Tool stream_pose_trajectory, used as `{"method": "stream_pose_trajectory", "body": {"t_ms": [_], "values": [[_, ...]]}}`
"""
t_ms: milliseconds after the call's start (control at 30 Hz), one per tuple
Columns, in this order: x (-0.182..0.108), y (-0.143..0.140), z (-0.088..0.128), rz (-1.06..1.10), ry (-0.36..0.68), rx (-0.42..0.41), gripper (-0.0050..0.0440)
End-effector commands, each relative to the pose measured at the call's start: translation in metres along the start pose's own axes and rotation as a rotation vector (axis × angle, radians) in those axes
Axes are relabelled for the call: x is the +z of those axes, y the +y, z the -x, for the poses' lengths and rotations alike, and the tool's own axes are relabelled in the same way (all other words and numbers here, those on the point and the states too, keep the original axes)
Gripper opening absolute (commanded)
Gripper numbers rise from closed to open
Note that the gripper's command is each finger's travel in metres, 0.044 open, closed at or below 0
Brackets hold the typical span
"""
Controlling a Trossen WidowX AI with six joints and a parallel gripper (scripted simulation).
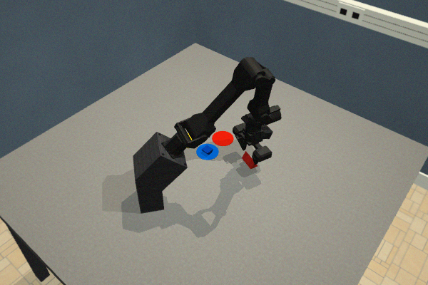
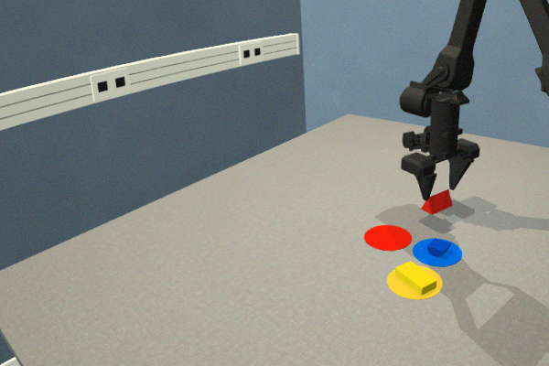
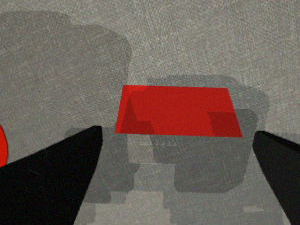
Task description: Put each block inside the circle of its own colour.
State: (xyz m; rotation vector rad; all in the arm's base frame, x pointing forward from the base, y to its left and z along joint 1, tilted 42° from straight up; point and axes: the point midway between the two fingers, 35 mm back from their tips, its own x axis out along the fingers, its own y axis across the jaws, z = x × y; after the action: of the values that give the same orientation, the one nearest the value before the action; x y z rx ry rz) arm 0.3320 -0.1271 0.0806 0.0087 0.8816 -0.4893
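Top view, gripper: the gripper (image 1: 252,149) hangs low over the grey table (image 1: 107,114), jaws spread wide with nothing between them.
Top view, red block: the red wedge block (image 1: 248,159) lies on the table outside the red circle (image 1: 222,138), near it, and partly hidden under one finger.
Top view, blue pair: the blue block (image 1: 207,149) sits inside the blue circle (image 1: 207,152).
Exterior view, gripper: the gripper (image 2: 438,185) points straight down, its fingertips just above the red wedge block (image 2: 437,201), one on each side of its sloped top.
Exterior view, circles: the red circle (image 2: 387,237) holds no block; the blue block (image 2: 437,246) is in the blue circle (image 2: 436,252), and the yellow block (image 2: 414,276) is in the yellow circle (image 2: 414,282).
Wrist view, block: the red wedge block (image 3: 178,111) lies ahead of the two dark fingers, centred crosswise between them but not yet level with the tips.
Wrist view, circle: a sliver of the red circle (image 3: 2,146) shows at the left edge.
Risk, grasp: the slanted faces could let the wedge squirt out or tip as the jaws close, likely if they close too high.
Risk, descent: one tip looks close to the ridge; dropping off-centre could push the block aside.
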Motion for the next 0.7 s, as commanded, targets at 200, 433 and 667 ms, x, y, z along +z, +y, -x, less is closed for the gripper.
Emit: {"method": "stream_pose_trajectory", "body": {"t_ms": [200, 433, 667], "values": [[0.008, -0.001, -0.016, -0.003, -0.02, 0.002, 0.04], [0.007, -0.001, -0.022, -0.004, -0.02, -0.001, 0.0376], [0.007, -0.001, -0.02, -0.006, -0.025, 0.0, 0.0343]]}}
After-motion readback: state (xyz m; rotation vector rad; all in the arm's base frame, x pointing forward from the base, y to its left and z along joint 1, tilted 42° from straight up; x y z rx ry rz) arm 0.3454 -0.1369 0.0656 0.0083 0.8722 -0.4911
